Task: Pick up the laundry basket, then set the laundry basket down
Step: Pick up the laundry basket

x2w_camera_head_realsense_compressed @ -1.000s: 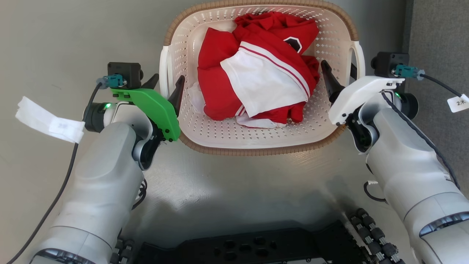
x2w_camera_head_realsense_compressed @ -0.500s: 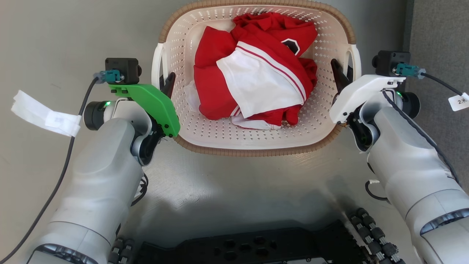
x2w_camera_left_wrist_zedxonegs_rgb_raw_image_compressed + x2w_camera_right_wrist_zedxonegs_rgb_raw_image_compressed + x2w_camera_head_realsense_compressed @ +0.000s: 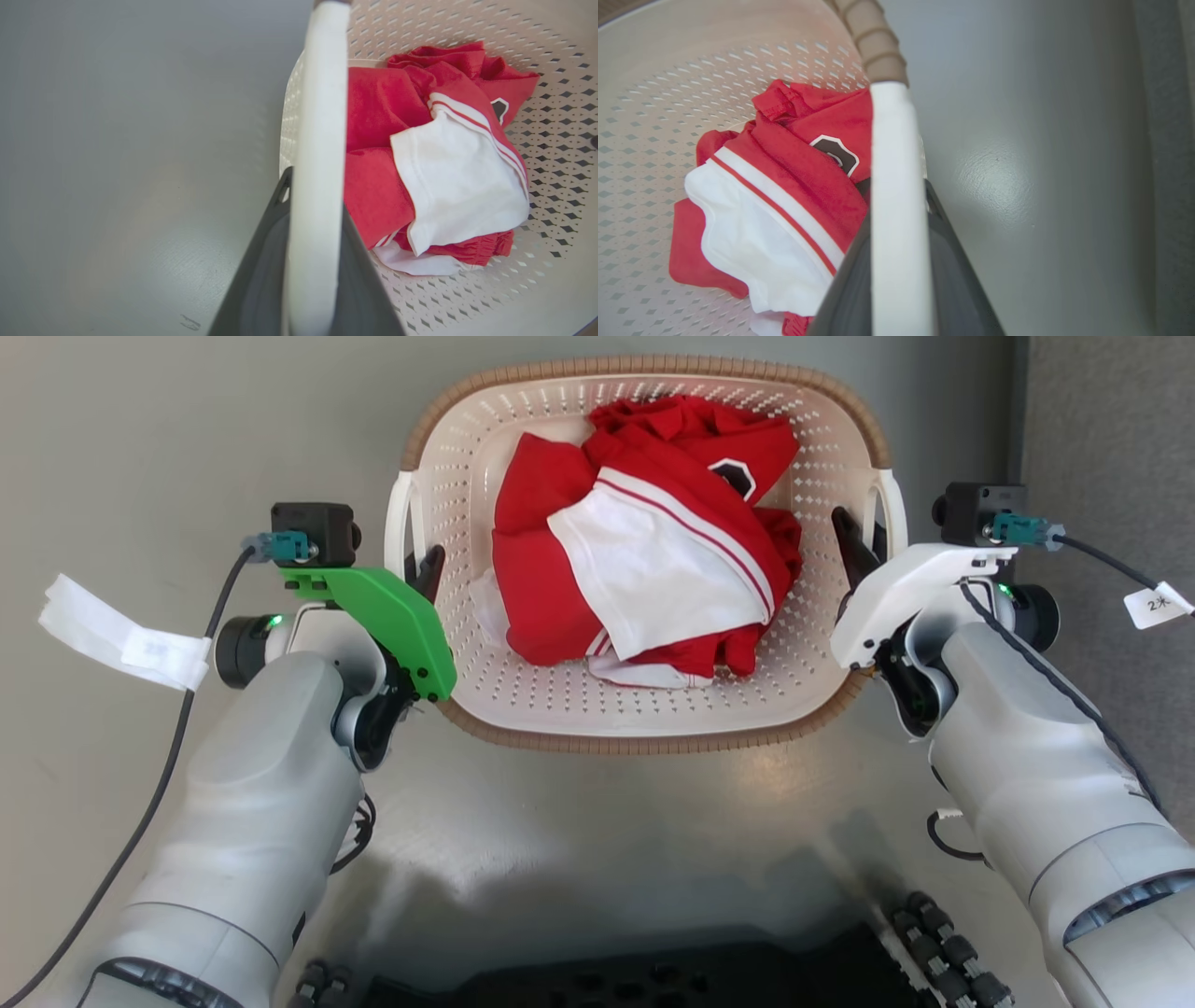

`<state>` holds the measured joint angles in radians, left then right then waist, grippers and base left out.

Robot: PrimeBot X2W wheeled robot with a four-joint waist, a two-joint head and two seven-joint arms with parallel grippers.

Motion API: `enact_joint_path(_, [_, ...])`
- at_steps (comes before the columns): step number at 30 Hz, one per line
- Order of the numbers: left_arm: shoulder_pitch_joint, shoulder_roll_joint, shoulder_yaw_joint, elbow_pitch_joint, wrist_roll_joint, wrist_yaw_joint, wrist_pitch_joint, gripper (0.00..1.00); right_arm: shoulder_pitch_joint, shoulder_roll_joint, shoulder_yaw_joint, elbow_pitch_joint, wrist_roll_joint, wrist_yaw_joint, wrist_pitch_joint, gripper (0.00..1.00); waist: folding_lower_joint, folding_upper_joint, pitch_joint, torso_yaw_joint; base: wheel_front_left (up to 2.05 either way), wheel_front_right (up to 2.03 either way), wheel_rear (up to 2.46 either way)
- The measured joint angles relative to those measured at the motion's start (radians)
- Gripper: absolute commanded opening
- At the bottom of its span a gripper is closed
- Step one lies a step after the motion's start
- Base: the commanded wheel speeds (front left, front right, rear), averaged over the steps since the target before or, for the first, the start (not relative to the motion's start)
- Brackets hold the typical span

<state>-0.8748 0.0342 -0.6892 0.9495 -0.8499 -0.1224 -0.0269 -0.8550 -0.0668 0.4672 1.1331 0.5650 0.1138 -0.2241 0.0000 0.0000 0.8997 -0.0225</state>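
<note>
A glossy grey floor (image 3: pixel 597 803) is catching soft glare behind the right claw (image 3: pixel 864 527); a darker, rougher grey strip (image 3: pixel 1111 411) is running along its outer side.

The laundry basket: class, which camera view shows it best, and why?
Head view: the whole laundry basket, with its clothes, shows from above. The left wrist view gives one white handle and some wall; the right wrist view the other handle and some rim.
</note>
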Motion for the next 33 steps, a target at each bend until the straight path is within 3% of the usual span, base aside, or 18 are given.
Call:
enact_joint_path(10, [0.05,0.004,-0.051,0.01,-0.079,0.001,0.02,0.0,0.026,0.0,0.048,0.028,0.036,0.0,0.009,0.0,0.0,0.0,-0.11,0.007,0.0,0.0,0.0])
enact_joint_path(33, [0.181,0.0,-0.081,0.103,-0.209,0.0,0.096,0.0,0.146,-0.004,0.227,-0.026,0.16,-0.001,0.168,0.0,-0.0001,0.0,-0.431,0.023,0.0,0.0,0.0])
